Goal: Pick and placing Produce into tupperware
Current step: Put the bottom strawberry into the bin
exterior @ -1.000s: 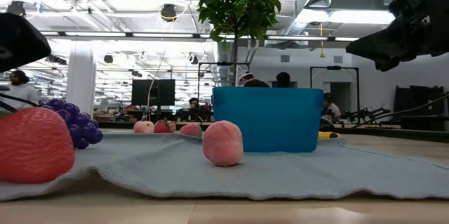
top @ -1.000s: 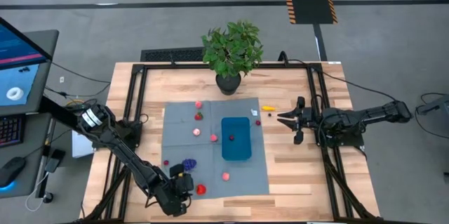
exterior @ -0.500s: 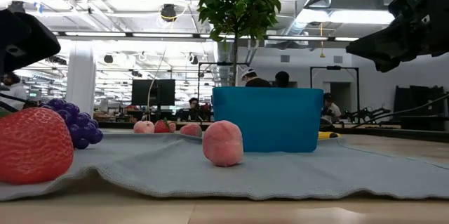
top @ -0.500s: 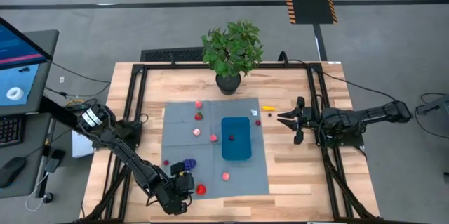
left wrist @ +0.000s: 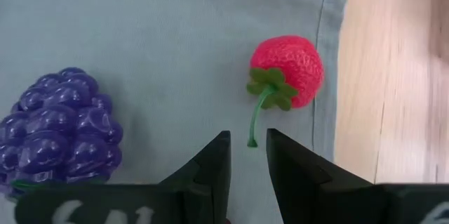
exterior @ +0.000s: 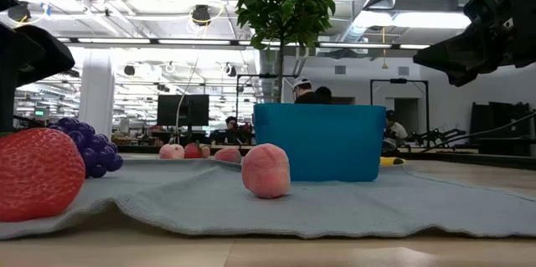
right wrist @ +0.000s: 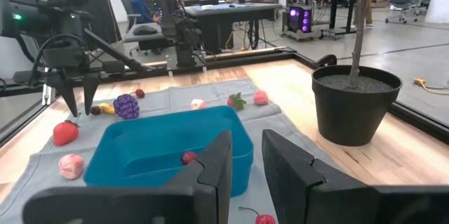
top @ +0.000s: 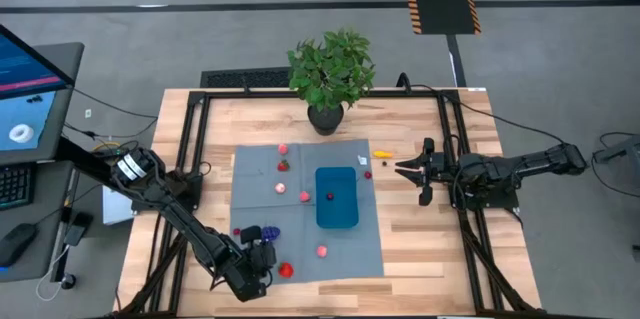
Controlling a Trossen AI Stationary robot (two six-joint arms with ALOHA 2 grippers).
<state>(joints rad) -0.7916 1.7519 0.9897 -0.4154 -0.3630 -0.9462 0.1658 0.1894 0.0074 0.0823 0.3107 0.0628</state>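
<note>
The blue tupperware (top: pixel 340 215) stands on the grey-blue mat (top: pixel 255 184) with one small red piece (top: pixel 329 196) inside. More produce lies on the mat: a red strawberry (left wrist: pixel 291 69), purple grapes (left wrist: pixel 59 126), a pink peach (top: pixel 322 251) and several small pieces toward the far left (top: pixel 283 166). My left gripper (left wrist: pixel 245 136) hovers open at the mat's near left, pointing steeply down, with the strawberry's green stem (left wrist: pixel 256 115) just beyond its fingertips. My right gripper (top: pixel 403 168) waits open and level over bare wood, right of the mat.
A potted plant (top: pixel 330 74) stands at the far edge behind the mat. A yellow piece (top: pixel 382 154) and a small dark one lie on the wood, and a small red cherry on the mat's right edge, between the tupperware and my right gripper. Bare wood shows right of the mat.
My left gripper has tipped a little while staying over the strawberry and grapes, and now covers part of the grapes in the high view. The produce and the tupperware have not moved.
</note>
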